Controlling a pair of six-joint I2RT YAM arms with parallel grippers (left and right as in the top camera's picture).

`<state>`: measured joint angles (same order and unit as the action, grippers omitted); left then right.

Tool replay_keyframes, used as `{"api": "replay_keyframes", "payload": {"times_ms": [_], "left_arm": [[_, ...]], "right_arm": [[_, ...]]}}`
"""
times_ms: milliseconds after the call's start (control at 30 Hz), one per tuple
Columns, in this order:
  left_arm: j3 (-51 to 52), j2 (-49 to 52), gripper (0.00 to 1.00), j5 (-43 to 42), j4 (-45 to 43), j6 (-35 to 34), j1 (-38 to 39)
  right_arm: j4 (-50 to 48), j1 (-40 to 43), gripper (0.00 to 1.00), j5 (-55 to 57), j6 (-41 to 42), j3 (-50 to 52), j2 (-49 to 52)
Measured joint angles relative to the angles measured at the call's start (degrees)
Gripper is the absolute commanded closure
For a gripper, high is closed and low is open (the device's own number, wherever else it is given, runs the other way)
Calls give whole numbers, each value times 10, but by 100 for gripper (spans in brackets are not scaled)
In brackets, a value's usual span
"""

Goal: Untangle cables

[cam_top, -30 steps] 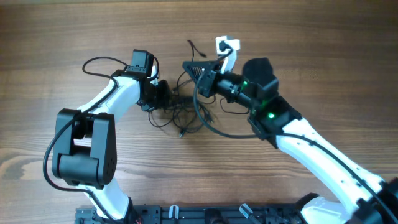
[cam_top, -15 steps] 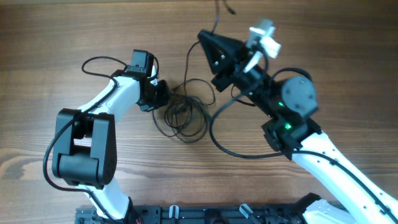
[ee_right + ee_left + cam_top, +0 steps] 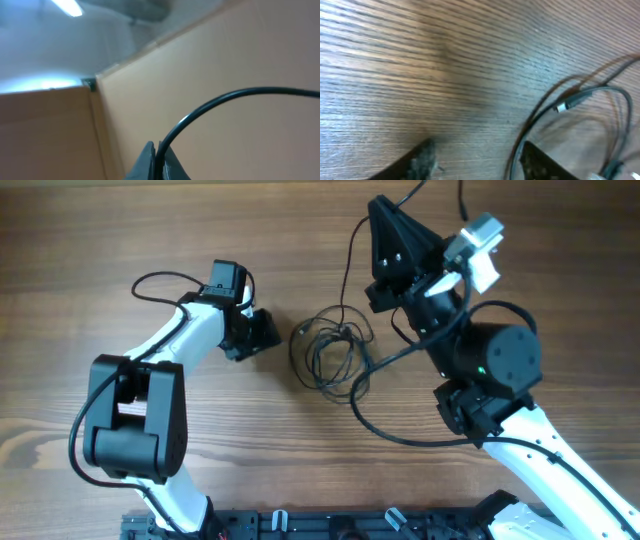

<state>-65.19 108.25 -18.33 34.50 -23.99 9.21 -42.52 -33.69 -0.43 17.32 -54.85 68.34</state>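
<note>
The cables point(image 3: 328, 352) lie as a loose black tangle on the wooden table between the arms. One strand point(image 3: 349, 275) rises from the tangle to my right gripper point(image 3: 374, 208), which is lifted high and tipped upward. In the right wrist view that gripper point(image 3: 160, 159) is shut on this black cable point(image 3: 235, 95), which arcs away to the right. My left gripper point(image 3: 271, 332) stands open just left of the tangle, with nothing between its fingers. In the left wrist view one cable point(image 3: 516, 152) runs just inside the right finger point(image 3: 540, 164), and a silver-tipped plug point(image 3: 564, 106) lies beyond.
Thicker black wires point(image 3: 160, 280) loop off both arms, one by the left arm and one under the right arm point(image 3: 380, 425). The rest in view is bare wooden table point(image 3: 120, 220). The right wrist view faces a tan wall and ceiling lights.
My left gripper has opened and let go of the tangle. The right arm has risen and moved away and slightly right with its cable, dragging the tangle rightward.
</note>
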Motion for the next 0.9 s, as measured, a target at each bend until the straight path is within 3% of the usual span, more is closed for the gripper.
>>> {"api": "replay_keyframes", "payload": {"times_ms": [200, 367, 567, 667, 700, 900], "left_arm": [[-2, 0, 37, -172, 16, 25, -21], [-4, 2, 44, -211, 82, 61, 14], [-4, 6, 57, -210, 92, 76, 76], [-4, 14, 91, -159, 80, 53, 103], [-4, 18, 96, -144, 70, 45, 108], [-7, 41, 96, -74, 14, 11, 114]], "right_arm": [[27, 5, 95, 26, -12, 0, 0], [43, 20, 95, 32, -12, 0, 0], [49, 21, 96, 33, -12, 0, 0], [50, 21, 96, 33, -12, 0, 0], [50, 21, 96, 33, -12, 0, 0], [-8, 21, 96, 35, -12, 0, 0]]}}
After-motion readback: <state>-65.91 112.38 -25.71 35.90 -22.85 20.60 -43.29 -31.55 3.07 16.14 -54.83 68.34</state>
